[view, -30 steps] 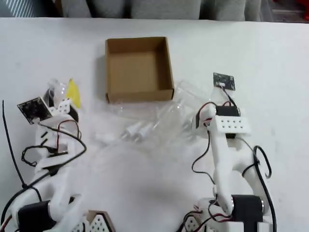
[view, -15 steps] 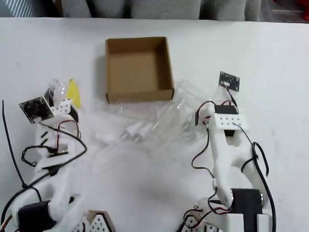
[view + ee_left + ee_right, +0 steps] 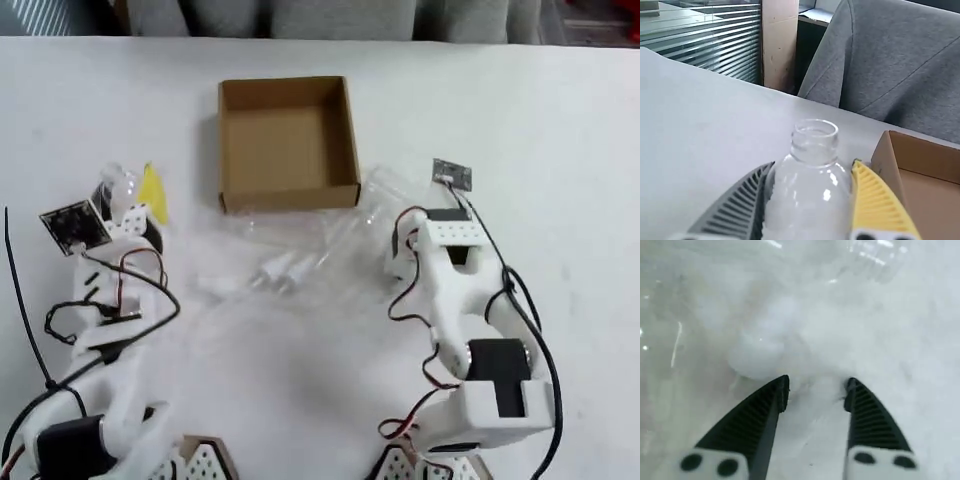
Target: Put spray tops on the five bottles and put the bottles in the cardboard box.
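So the left end effector [image 3: 814, 164] grips an uncapped bottle [image 3: 813, 150] beside the cardboard box [image 3: 288, 140], while the right end effector [image 3: 816, 387] hangs half-open over loose bottles [image 3: 345, 232] near it.

The spray tops [image 3: 283, 270] lie before the cardboard box [image 3: 288, 140], and left of it a bottle [image 3: 812, 190] sits in the left hand [image 3: 813, 164]

White table [image 3: 560, 120], flat and matte. Carries an open cardboard box [image 3: 290, 197] toward the far middle, mouth up. Just in front of the box: clear bottles [image 3: 348, 232] lying on their sides, loosely clustered. Beside them, on the near side: white spray tops [image 3: 284, 272], lying flat on the surface.
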Motion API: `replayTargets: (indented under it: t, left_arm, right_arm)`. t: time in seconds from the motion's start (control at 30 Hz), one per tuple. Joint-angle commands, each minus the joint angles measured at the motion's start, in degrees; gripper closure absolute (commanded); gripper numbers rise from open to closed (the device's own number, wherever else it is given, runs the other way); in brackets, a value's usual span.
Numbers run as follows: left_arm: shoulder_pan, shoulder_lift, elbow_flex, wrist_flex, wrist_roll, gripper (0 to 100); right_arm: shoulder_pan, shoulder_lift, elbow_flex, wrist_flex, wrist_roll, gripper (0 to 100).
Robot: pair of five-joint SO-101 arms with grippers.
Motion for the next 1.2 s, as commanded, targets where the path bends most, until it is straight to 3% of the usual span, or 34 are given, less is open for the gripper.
replayTargets:
  t: [0.0,0.13,0.33,0.53,0.6,0.77,0.97,1.17]
  left_arm:
    - [0.0,-2.5,-0.2,-1.5,-0.9,98]
    - [0.0,-2.5,-0.2,-1.5,-0.9,98]
    - [0.0,-2.5,-0.2,-1.5,-0.9,98]
    - [0.0,-2.5,-0.2,-1.4,-0.9,98]
    - [0.0,-2.5,-0.2,-1.4,-0.9,98]
    - [0.3,-2.9,0.6,-1.5,-1.0,98]
    - [0.6,-2.7,0.6,-1.5,-1.0,98]
    - [0.6,-2.7,0.6,-1.5,-1.0,98]
  right_arm:
    - [0.4,-0.2,-2.8,2.0,2.5,97.5]
    - [2.6,-2.9,-2.8,3.8,3.9,97.7]
    - [3.0,-10.6,-2.7,7.9,17.1,97.9]
    - [4.2,-12.7,-2.7,13.1,46.0,97.5]
    - [6.1,-12.5,-2.8,13.4,52.4,97.4]
    - [7.2,-11.3,-2.8,12.2,48.2,95.8]
    - [6.5,-7.4,-2.8,7.3,42.6,80.2]
    - [6.5,-6.1,-2.8,5.8,42.7,73.8]
